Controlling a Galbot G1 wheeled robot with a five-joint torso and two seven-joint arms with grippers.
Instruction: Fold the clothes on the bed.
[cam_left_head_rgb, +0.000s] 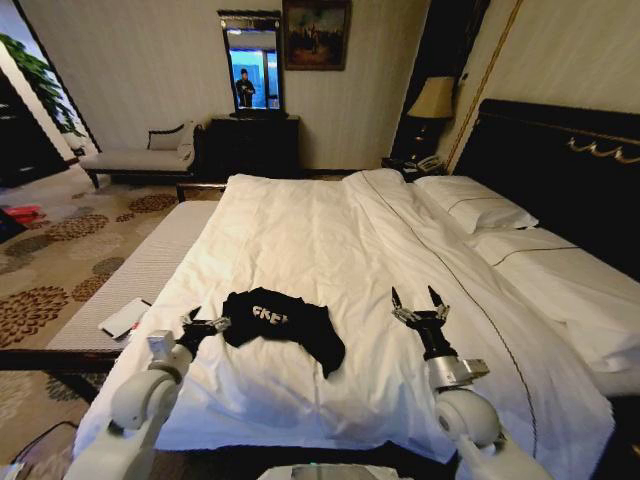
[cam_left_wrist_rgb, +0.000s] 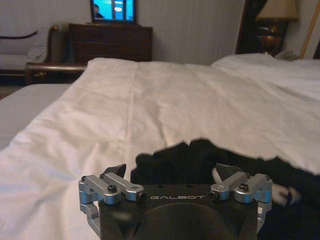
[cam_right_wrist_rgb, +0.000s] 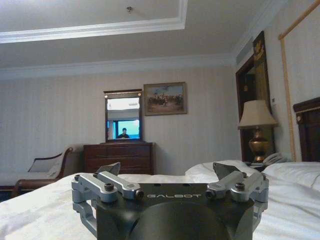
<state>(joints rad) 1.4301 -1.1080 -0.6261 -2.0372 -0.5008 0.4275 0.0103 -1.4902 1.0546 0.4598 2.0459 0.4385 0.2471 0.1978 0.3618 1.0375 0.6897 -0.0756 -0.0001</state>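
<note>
While the bed (cam_left_head_rgb: 330, 240) takes up most of the room ahead, wide bare duvet is seen far of the work and to the right, so open room for moving is judged ample there; pillows (cam_left_head_rgb: 475, 205) are stacked far right against the dark headboard (cam_left_head_rgb: 560, 150); the near-left edge of the mattress is close, with a padded bench (cam_left_head_rgb: 140, 270) just beside it; a sleeve dragged leftward could be pulled off that edge; the black T-shirt (cam_left_head_rgb: 285, 325) is lying bunched on the near part of the duvet, white lettering partly showing, one dark tail trailing near and right; a fold begun on a bunched heap is judged likely to trap creases or lift the duvet with it, since both are soft; the left gripper (cam_left_head_rgb: 208, 324) is held at the shirt's left edge, fingers spread and empty, touching or nearly so; the right gripper (cam_left_head_rgb: 420, 300) is held raised to the right, well apart from the shirt, fingers spread wide, nothing gripped.
</note>
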